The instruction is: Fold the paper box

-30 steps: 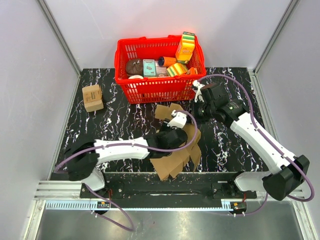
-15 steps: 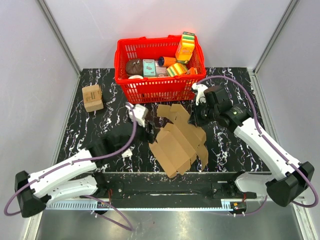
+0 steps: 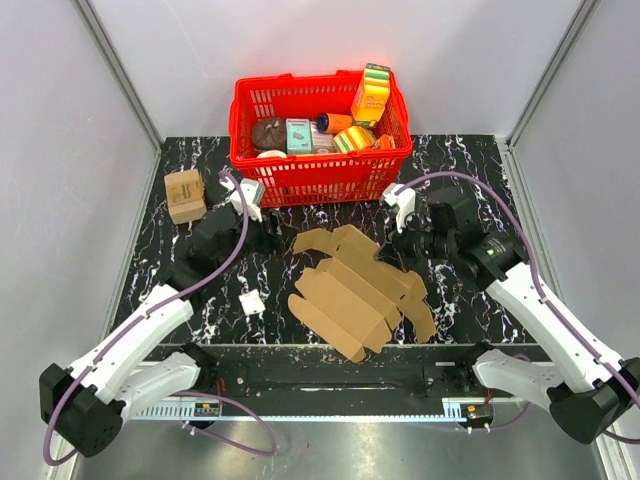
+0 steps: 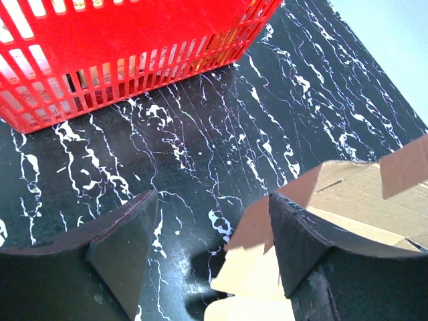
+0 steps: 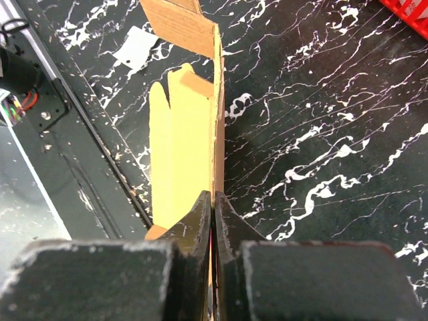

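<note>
Right hand (image 5: 212,204) clenched on a thin edge of the paper box (image 3: 355,290), which is held unfolded above the bench (image 3: 280,262) before the red basket (image 3: 310,180); left hand (image 4: 210,214) released beside it. Such a narrow pinch could slip or tear the flap while I hold it up.

Red basket (image 3: 320,180) at far edge of black marbled table (image 3: 455,165). Inside basket: yellow carton (image 3: 371,95) upright in right rear corner; orange tube (image 3: 336,122), striped pack (image 3: 353,138), teal box (image 3: 299,135) mid-basket; dark round item (image 3: 268,133) toward left. Small tan box (image 3: 185,195) left of basket, apart from it. White slip (image 3: 252,302) well in front of basket, lying flat
</note>
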Robot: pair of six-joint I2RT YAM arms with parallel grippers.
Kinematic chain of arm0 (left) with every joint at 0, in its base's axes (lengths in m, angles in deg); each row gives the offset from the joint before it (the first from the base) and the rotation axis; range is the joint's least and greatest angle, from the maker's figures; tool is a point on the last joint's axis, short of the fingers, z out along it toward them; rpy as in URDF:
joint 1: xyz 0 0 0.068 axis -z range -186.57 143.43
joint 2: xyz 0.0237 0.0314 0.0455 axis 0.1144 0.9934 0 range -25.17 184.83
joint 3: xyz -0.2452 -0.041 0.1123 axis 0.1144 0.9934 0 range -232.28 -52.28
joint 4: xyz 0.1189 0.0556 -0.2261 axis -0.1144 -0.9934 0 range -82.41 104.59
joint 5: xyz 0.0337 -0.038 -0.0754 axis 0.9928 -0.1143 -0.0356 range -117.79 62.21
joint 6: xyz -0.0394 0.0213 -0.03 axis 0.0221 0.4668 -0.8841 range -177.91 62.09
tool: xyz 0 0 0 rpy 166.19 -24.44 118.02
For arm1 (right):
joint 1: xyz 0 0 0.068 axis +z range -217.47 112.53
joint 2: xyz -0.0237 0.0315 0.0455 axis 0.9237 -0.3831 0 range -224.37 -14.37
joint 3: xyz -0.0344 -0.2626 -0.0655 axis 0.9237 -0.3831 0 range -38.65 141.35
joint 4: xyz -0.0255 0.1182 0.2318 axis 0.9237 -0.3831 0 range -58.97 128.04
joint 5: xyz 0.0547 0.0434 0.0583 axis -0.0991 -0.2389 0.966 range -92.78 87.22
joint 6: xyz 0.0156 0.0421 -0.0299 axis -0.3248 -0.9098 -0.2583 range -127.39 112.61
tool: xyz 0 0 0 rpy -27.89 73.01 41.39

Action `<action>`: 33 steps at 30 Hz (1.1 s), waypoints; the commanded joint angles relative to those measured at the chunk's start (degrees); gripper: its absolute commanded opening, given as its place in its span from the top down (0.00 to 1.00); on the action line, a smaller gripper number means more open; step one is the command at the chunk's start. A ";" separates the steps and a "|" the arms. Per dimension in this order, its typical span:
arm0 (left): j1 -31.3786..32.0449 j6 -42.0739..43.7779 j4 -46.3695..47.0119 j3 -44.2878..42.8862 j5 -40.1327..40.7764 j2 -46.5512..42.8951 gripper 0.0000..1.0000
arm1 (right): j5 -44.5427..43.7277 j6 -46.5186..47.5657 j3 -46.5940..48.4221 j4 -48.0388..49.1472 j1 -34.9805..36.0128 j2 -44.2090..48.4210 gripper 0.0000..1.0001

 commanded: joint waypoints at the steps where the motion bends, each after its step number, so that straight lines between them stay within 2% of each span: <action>1: -2.51 0.27 6.64 -2.80 -7.34 2.87 0.28 | -0.49 5.88 -1.73 3.86 0.38 0.29 0.92; 7: -4.45 -0.52 9.54 -0.25 -7.17 4.28 0.28 | -6.28 12.04 -3.23 6.41 0.38 -2.34 0.92; 12: -6.12 -1.66 11.30 3.26 -2.25 3.67 0.28 | -14.02 11.25 -0.16 8.09 0.38 -6.83 0.95; 13: -7.52 -2.79 12.26 3.88 -1.11 3.58 0.28 | -14.99 10.29 0.98 8.26 0.29 -8.66 0.99; 17: -12.09 -5.61 16.57 6.52 -3.64 4.28 0.28 | -17.64 8.97 1.16 11.59 0.38 -11.49 1.00; 22: -13.68 -4.39 18.33 6.35 -5.23 7.62 0.28 | -20.43 10.98 2.13 11.78 0.64 -15.44 1.00; 27: -13.86 -5.35 20.80 7.05 -6.72 9.91 0.28 | -31.76 12.66 3.36 10.81 1.52 -16.94 1.00; 29: -13.86 -5.53 20.97 6.96 -7.42 10.35 0.28 | -38.42 10.03 3.19 12.38 1.44 -16.59 1.00; 33: -13.86 -5.88 20.10 6.61 -7.87 9.65 0.28 | -40.57 7.39 2.75 12.30 1.52 -15.63 1.00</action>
